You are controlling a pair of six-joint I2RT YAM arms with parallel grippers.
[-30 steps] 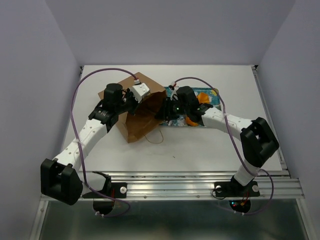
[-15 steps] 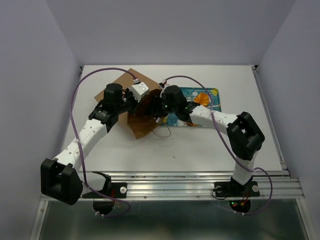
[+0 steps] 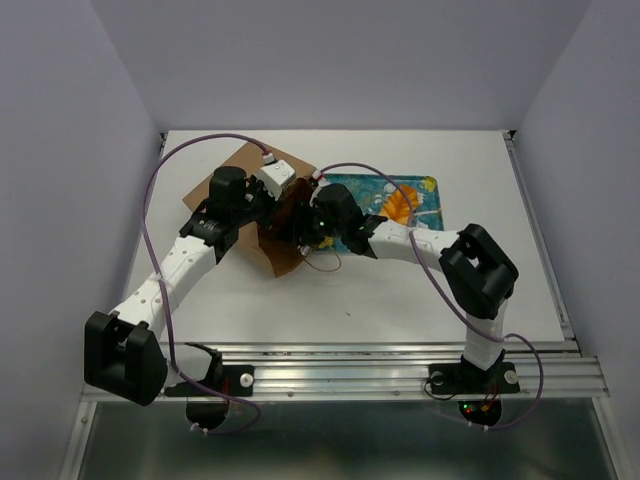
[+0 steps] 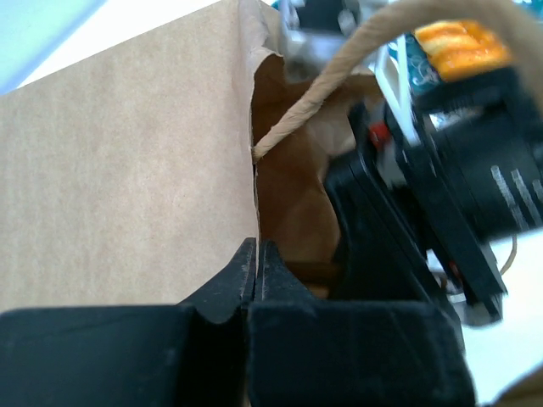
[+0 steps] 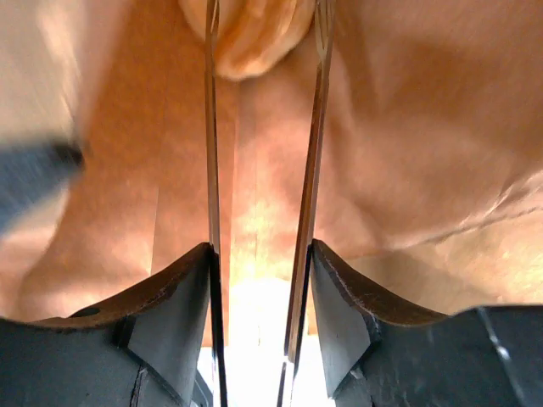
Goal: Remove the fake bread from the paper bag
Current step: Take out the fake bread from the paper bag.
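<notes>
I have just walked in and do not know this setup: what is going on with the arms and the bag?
The left gripper is shut on the edge of the bag, holding its mouth open. The right gripper is inside the bag, jaws open, with a piece of bread just ahead of its tips. One pastry lies on the tray beside the bag.

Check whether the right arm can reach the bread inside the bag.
Probably yes. The right gripper is inside the paper bag, fingers parted, with what looks like bread straight ahead between them; the left gripper pinches the rim open.
</notes>
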